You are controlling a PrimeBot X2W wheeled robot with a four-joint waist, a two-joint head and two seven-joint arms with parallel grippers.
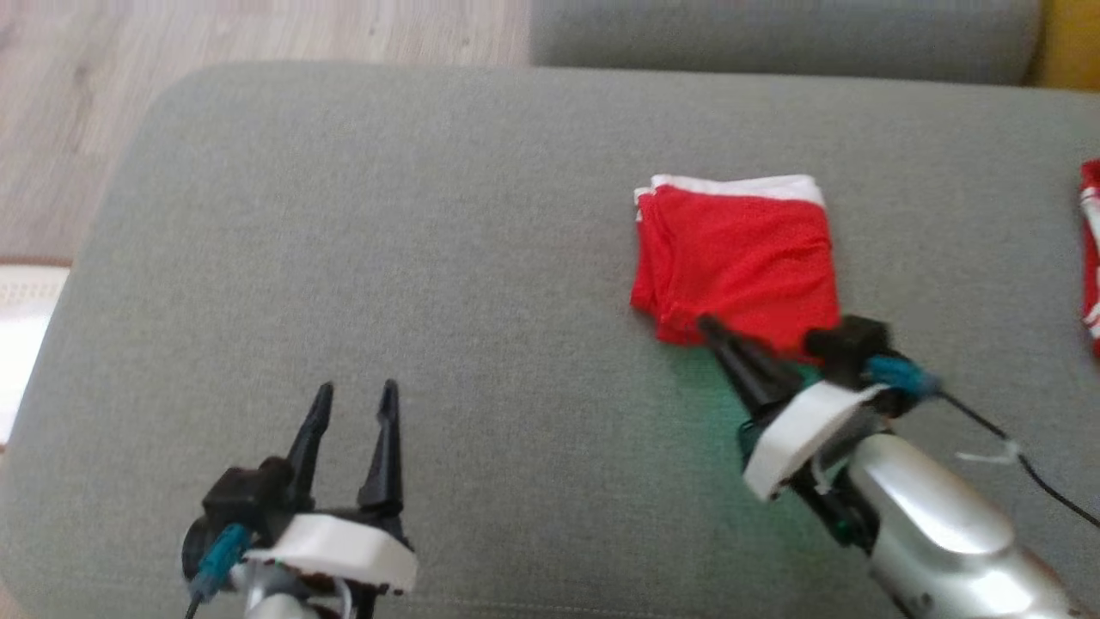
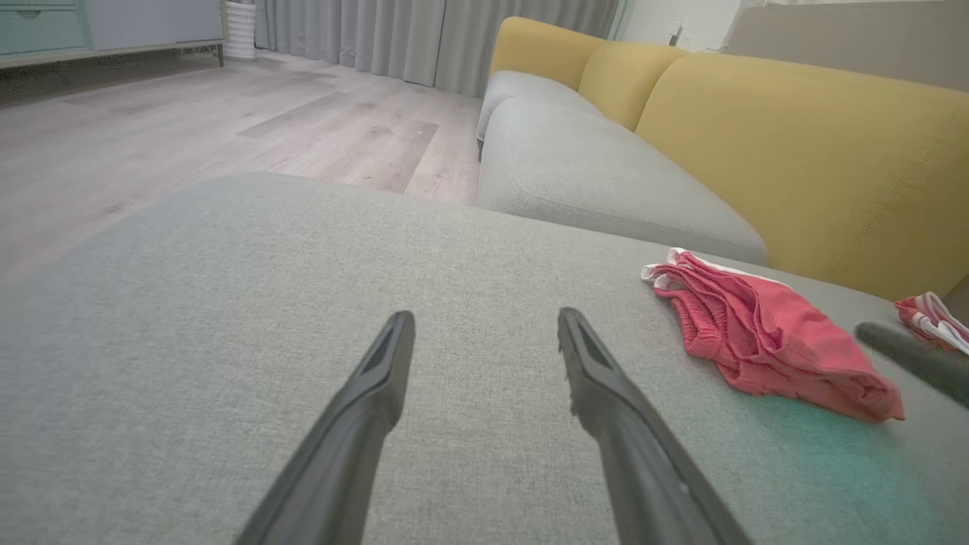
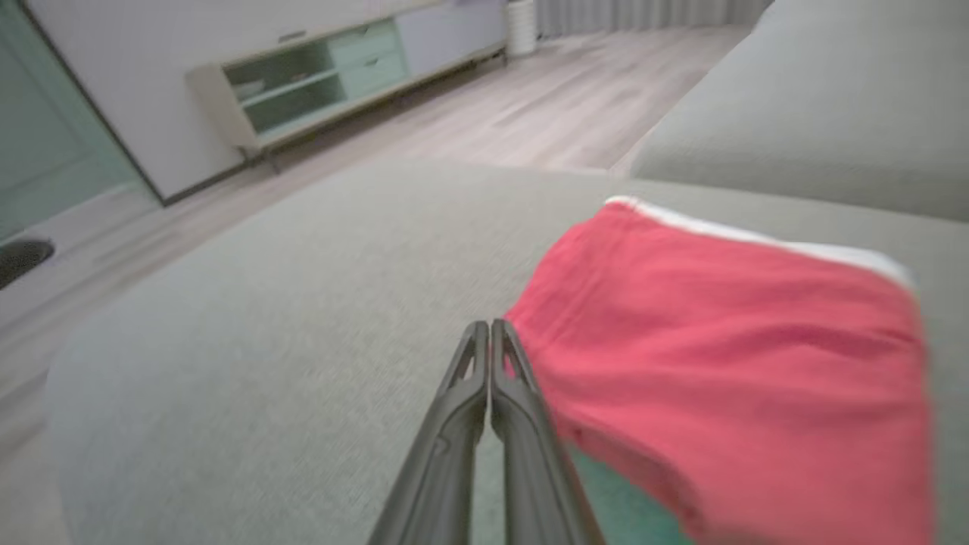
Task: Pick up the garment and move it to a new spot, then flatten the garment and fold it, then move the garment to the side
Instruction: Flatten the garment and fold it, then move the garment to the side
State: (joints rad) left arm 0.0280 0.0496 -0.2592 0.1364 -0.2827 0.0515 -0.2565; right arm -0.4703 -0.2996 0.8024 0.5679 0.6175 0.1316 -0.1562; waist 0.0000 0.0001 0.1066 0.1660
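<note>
Red cloth with a white band along its far edge, the garment (image 1: 739, 258), is lying folded into a compact rectangle on the right half of the grey cushion (image 1: 387, 215). It is looking flat and tidy, so the folding is judged done and the sideways move is the step in hand.

The right gripper (image 1: 707, 325) is reaching in from the near right with its two dark fingers pressed tight together, nothing visibly caught between them. Its tips are sitting right at the garment's near-left corner, touching or all but touching the hem. From those tips the garment is lying ahead and to the right, its slightly longer axis running from the near edge away toward the white band.

The left gripper (image 1: 357, 391) is hovering well apart over bare cushion at the near left, fingers spread wide and holding nothing. That is making the right arm by far the nearer one, and the coming move is turning on this: the clenched fingers are sitting at the garment's left flank, so a sweep to the right would be pushing the stack along, while a lift would be needing the jaws to part first. A push at one corner is risking a rotated or opened stack.

A second red-and-white piece (image 1: 1091, 258) is lying further right on the cushion, well apart.
</note>
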